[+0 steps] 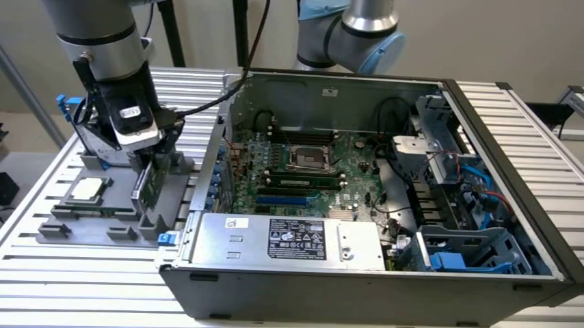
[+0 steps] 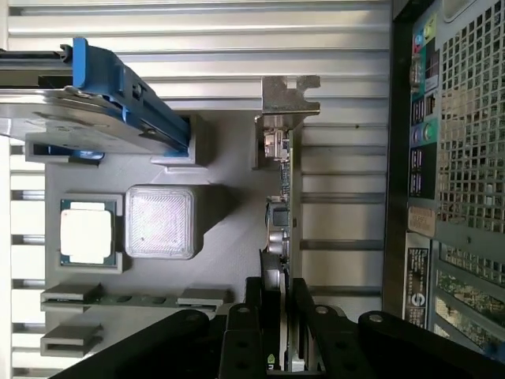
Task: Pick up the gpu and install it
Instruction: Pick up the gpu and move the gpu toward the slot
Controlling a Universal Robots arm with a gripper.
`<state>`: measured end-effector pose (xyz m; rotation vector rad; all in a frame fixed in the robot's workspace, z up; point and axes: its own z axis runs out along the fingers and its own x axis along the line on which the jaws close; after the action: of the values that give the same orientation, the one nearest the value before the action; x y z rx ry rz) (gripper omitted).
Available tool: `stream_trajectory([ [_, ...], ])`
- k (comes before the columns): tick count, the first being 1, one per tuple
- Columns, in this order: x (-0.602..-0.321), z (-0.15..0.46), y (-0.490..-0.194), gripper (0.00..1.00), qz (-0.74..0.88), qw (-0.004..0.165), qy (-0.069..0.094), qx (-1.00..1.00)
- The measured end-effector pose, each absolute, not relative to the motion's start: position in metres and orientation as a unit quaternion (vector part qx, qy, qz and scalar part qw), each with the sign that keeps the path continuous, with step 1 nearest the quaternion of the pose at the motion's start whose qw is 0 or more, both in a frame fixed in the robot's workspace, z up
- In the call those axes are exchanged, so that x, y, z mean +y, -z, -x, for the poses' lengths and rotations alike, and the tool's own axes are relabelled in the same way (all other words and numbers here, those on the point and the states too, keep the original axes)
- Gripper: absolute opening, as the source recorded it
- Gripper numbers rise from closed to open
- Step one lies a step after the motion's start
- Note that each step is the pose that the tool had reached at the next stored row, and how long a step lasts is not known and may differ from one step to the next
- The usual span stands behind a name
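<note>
Reaching down from the top of the exterior view's left side, the arm is held almost upright over the grey parts tray, beside the open computer case. Its wrist is pointed straight down at the slatted bench.

The claw is lowered onto the gpu, which is held upright just above its slot in the tray, at the side nearest the case. In the wrist view the claw is seen astride the card, one finger on each face. The gpu is seen edge-on, with its metal bracket at the end far from the fingers. The gap is narrowed to the card's thickness and the pads appear pressed against it, so the claw is taken as clenched on the gpu. The card is being lifted, just clear of its slot.

A processor is laid flat elsewhere on the tray, and a hard drive with blue rails is propped at the tray's far end.
</note>
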<state>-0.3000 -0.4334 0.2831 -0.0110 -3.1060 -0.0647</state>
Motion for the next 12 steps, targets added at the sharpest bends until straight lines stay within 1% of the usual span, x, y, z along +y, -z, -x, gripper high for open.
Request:
stream_trajectory([
  [12, -0.433, 0.297, -0.337, 0.26, 0.004, 0.017, 0.021, -1.000],
])
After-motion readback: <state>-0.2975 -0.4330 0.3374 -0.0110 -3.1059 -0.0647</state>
